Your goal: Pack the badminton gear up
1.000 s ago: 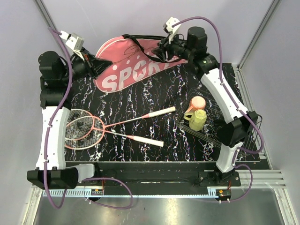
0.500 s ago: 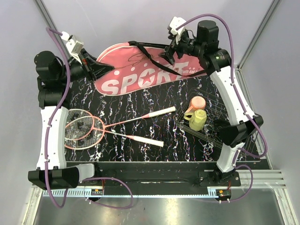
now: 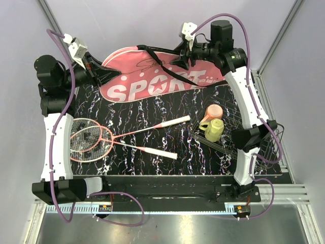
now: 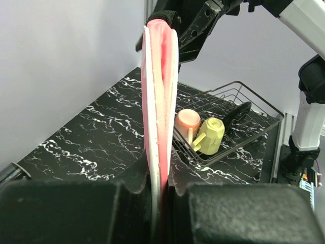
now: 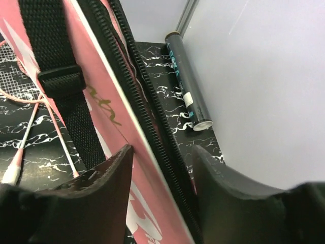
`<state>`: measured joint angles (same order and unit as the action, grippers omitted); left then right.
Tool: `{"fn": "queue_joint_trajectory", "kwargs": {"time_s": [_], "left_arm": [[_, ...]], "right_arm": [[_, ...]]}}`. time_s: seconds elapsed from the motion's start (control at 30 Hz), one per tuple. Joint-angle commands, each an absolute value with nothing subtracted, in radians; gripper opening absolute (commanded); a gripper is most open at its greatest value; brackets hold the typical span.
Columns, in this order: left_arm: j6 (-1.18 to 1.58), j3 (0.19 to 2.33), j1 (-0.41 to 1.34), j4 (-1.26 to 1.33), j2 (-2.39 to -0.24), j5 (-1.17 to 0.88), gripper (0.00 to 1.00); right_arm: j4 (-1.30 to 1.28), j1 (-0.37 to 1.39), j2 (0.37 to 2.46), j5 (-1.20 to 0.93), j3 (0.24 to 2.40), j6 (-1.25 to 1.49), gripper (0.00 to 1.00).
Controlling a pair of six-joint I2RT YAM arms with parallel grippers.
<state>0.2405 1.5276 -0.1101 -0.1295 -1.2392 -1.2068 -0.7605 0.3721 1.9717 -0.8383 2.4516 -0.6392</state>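
The pink "SPORT" racquet cover (image 3: 162, 81) stretches across the far side of the table from 10 to 1 o'clock. It is held up above the table with the white lettering facing the near side, and a black strap crosses it. Its wide end is pinched in the left claw (image 4: 161, 188). Its black zipper edge passes between the spread fingers of the right claw (image 5: 162, 157).

The two pink-red racquets (image 3: 94, 140) lie flat at 8 o'clock with their heads overlapping. Their white handles fan out toward the table's centre and toward 6 o'clock.

The long black tube (image 5: 189, 84) lies flat at 12 o'clock behind the cover, along the back wall, showing a white end cap.
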Motion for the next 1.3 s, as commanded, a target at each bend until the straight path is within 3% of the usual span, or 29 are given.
{"fn": "queue_joint_trajectory", "kwargs": {"time_s": [0.0,0.07,0.1,0.17,0.2,0.23,0.27,0.33,0.37,0.53,0.7,0.83,1.0,1.1,1.27], "left_arm": [[0.256,1.525,-0.126,0.028,-1.198,-1.076,0.0],[0.264,1.516,-0.126,0.046,-1.184,-0.984,0.0],[0.271,1.503,-0.127,0.055,-1.181,-0.942,0.0],[0.303,1.494,-0.129,0.069,-1.172,-0.818,0.0],[0.32,1.497,-0.126,0.064,-1.172,-0.768,0.05],[0.339,1.503,-0.127,0.034,-1.175,-0.706,0.34],[0.375,1.522,-0.127,0.011,-1.178,-0.595,0.51],[0.414,1.548,-0.127,-0.074,-1.181,-0.514,0.72],[0.426,1.555,-0.127,-0.089,-1.18,-0.47,0.99],[0.501,1.523,-0.127,-0.124,-1.123,-0.365,0.99],[0.603,1.447,-0.123,-0.109,-1.101,-0.458,0.88],[0.582,1.428,-0.016,-0.101,-1.15,-0.571,0.95],[0.528,1.442,0.115,-0.132,-1.19,-0.563,0.96],[0.464,1.442,0.227,-0.132,-1.215,-0.52,0.9],[0.359,1.469,0.328,-0.199,-1.259,-0.422,0.7]], "right_arm": [[-0.743,0.371,2.003,-0.928,2.519,-0.554,0.43],[-0.735,0.371,2.014,-0.931,2.543,-0.535,0.24],[-0.715,0.37,2.016,-0.927,2.563,-0.511,0.0],[-0.669,0.368,2.003,-0.901,2.563,-0.471,0.0],[-0.617,0.37,1.999,-0.885,2.562,-0.43,0.0],[-0.583,0.37,1.988,-0.862,2.559,-0.398,0.0],[-0.554,0.37,1.987,-0.797,2.56,-0.365,0.0],[-0.471,0.37,1.974,-0.706,2.563,-0.246,0.0],[-0.442,0.371,1.97,-0.581,2.562,-0.188,0.0],[-0.253,0.379,1.89,-0.293,2.435,0.243,0.0],[-0.184,0.431,1.845,-0.023,2.296,0.481,0.0],[-0.114,0.527,1.85,0.122,2.252,0.543,0.0],[-0.019,0.606,1.884,0.239,2.285,0.493,0.0],[-0.078,0.633,1.936,0.304,2.359,0.521,0.0],[-0.014,0.69,1.893,0.434,2.211,0.587,0.0]]}}
